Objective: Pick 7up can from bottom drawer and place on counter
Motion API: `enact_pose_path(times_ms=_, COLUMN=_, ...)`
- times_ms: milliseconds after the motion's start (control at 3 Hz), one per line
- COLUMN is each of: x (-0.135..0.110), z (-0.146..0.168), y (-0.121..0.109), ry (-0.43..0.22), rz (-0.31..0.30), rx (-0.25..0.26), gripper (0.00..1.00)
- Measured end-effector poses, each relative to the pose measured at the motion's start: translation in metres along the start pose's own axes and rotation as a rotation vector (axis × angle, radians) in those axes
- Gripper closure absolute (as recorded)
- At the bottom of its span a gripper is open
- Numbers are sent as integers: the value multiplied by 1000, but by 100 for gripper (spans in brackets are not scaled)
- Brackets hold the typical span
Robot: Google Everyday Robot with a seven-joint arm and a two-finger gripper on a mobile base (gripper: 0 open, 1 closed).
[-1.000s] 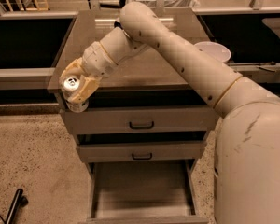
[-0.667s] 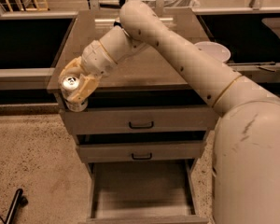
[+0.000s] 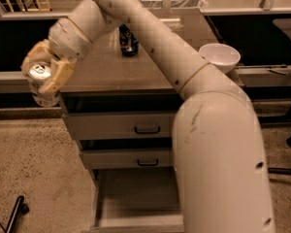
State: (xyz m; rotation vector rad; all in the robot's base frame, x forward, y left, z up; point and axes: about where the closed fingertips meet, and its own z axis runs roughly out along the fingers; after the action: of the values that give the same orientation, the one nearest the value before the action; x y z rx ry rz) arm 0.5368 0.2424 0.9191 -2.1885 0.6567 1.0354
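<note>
End effector [image 3: 40,80] with 7up can [image 3: 39,71] has shifted left, beyond counter [image 3: 111,67] corner.

Your tool [image 3: 43,77], gripping the pale silver-topped drink can [image 3: 39,72], hangs just off the left edge of the glossy grey-brown bench [image 3: 111,69]. Beside it the bench's front-left lies bare. A dark can [image 3: 128,40] stands farther back, and the thick cream arm [image 3: 155,40] crosses the right side.

Speckled beige floor [image 3: 34,149] surrounds the cabinet [image 3: 111,125]; long dark-recessed benches [image 3: 276,74] flank it, a wire rack [image 3: 184,1] behind. The gripper [image 3: 41,79] hangs at its left corner.
</note>
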Motion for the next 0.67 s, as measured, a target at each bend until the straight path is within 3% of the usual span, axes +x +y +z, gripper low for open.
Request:
enact_pose_path(times_ms=333, x=-36, z=-12, y=-22, ry=-20, rz=-35, rx=-9, gripper=100)
enact_pose_path(times_ms=667, x=-55, z=-44, y=-32, ry=47, rz=33, rx=93, gripper=100)
